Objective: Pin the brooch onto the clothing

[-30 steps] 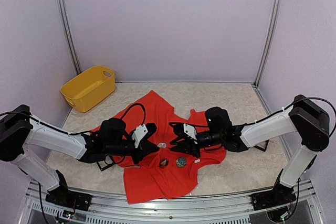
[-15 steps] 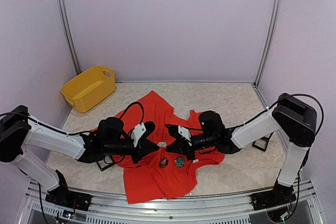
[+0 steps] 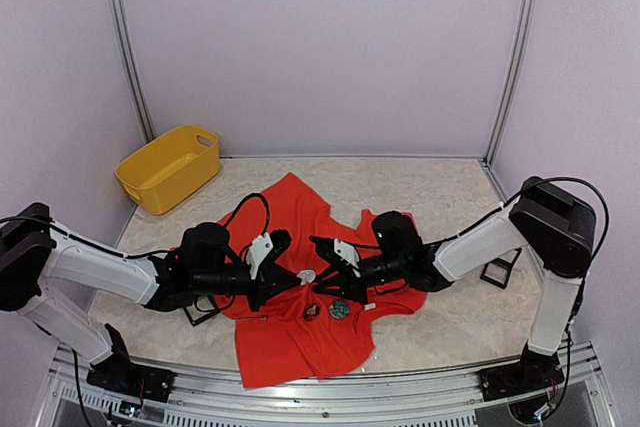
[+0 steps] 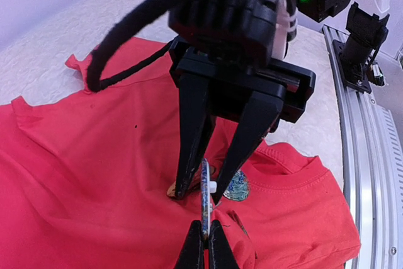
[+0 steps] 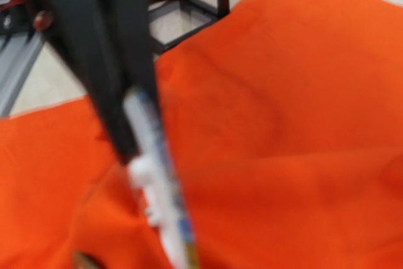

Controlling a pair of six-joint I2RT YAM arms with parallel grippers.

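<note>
The red T-shirt lies crumpled on the table and also shows in the left wrist view. My left gripper is shut on the lower edge of a thin round brooch, held edge-on above the shirt with its white clasp facing right. In the top view the left gripper meets my right gripper over the shirt. The right gripper is open; its black fingers straddle the brooch on both sides. The right wrist view is blurred and shows the brooch against the shirt.
Two other brooches lie on the shirt, a teal one and a brownish one. A yellow basket stands at the back left. Small black stands sit at the right and the left.
My right gripper has moved left toward the left gripper, and its open fingers now stand around the held brooch. The left gripper has stayed nearly in place, still holding the brooch.
</note>
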